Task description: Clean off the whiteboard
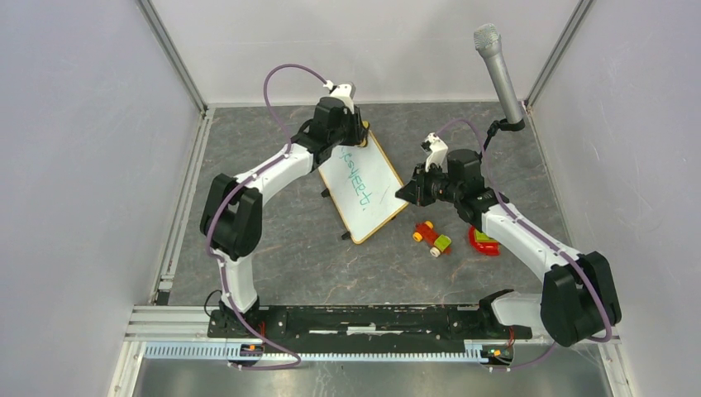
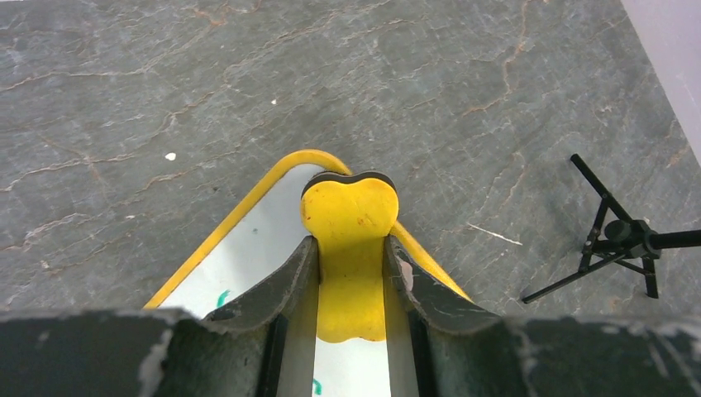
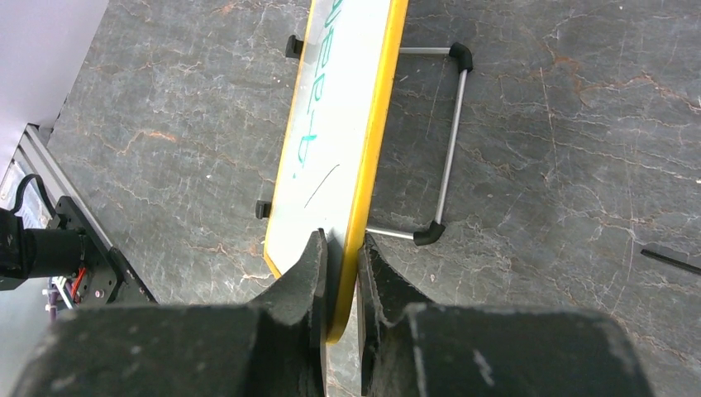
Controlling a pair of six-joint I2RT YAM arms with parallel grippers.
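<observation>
Whiteboard [image 1: 364, 186] stands mid-tabletop [image 1: 314, 256], propped at a slant on its wire feet [image 3: 450, 149], with its long side running diagonally. Green handwriting runs along the upper half of its face, and a thin dark stroke lies below it. Left end effector [image 2: 351, 248] is at the board's far corner, fingers [image 2: 285, 285] closed narrow on a yellow eraser [image 2: 350, 215]. The eraser has a dark backing, and its rounded head pokes out past the fingertips just over the rounded corner of the frame; contact with the board surface cannot be told. Right end effector [image 3: 340, 248] is at the board's right-hand long edge, with one finger on the white face and one behind, pinched nearly closed on the frame. A small red, yellow and green toy car [image 1: 432, 237] lies near the board's near-right corner, and a red piece [image 1: 484, 242] lies just beyond it. A grey microphone [image 1: 498, 70] stands on a black tripod [image 2: 616, 236] well off to the board's far right.
</observation>
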